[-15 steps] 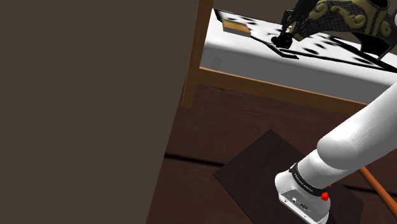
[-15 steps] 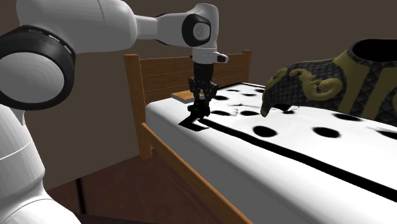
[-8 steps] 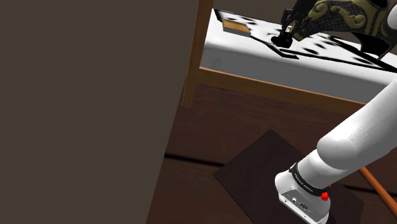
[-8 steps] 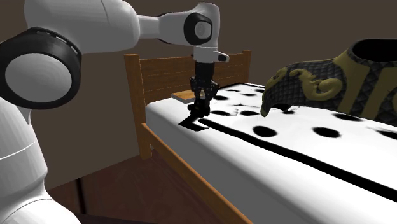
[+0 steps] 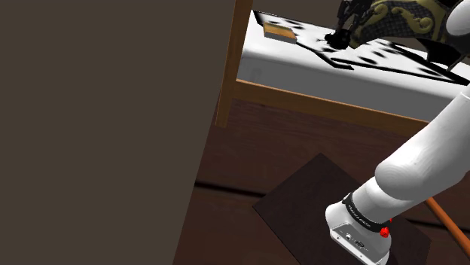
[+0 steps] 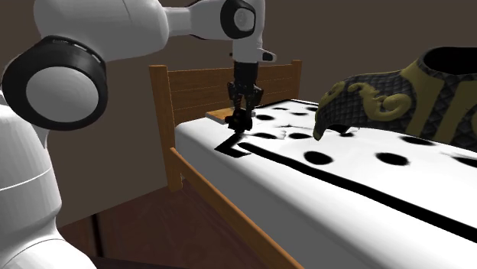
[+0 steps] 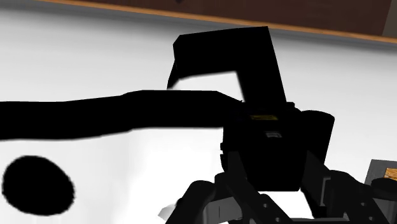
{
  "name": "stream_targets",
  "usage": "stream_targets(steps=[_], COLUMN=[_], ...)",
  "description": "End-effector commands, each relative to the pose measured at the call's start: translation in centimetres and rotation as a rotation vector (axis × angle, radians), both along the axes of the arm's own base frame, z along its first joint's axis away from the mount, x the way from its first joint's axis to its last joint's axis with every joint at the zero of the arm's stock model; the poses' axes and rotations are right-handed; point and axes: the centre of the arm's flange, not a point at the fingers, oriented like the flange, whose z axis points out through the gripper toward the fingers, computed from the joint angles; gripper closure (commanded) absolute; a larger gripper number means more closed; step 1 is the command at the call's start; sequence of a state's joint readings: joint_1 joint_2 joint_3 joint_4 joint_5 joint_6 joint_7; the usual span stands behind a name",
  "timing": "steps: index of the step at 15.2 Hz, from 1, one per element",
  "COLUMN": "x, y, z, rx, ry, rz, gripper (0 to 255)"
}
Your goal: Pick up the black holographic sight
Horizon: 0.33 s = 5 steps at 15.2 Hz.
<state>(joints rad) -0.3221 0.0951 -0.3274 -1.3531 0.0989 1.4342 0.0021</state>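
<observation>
Black holographic sight is clamped between the fingers of the pincer, which is closed on it from above, near the far left corner of the bed. In the wrist view the sight's boxy body is seen clasped on both sides by the fingers. The grasp is therefore judged done. The lift is judged begun rather than finished. In the second exterior view the sight appears to hang just clear of the white cover, above the corner of the black stripe, though the gap is small and contact cannot be wholly ruled out. What is left is to raise it well off the bed and to keep it held.

From left to right in the second exterior view, the white arm is seen first, then the wooden headboard. Next comes a flat tan thing lying on the cover just left of and beyond the pincer, then the held sight. Far to the right a large dark scaled object with gold ornament is seen. No container is recognised among them. Nothing is seen lying on the flat tan thing, and whether the ornate object is hollow cannot be told.
</observation>
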Motion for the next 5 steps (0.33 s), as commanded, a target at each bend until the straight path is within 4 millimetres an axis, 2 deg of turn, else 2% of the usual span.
stream_targets(steps=[1, 3, 5], x=[0.0, 0.0, 0.0], y=[0.0, 0.0, 0.0], z=[1.0, 2.1, 2.1], rx=[0.0, 0.0, 0.0], ry=[0.0, 0.0, 0.0], rz=[0.0, 0.0, 0.0], gripper=[255, 255, 255])
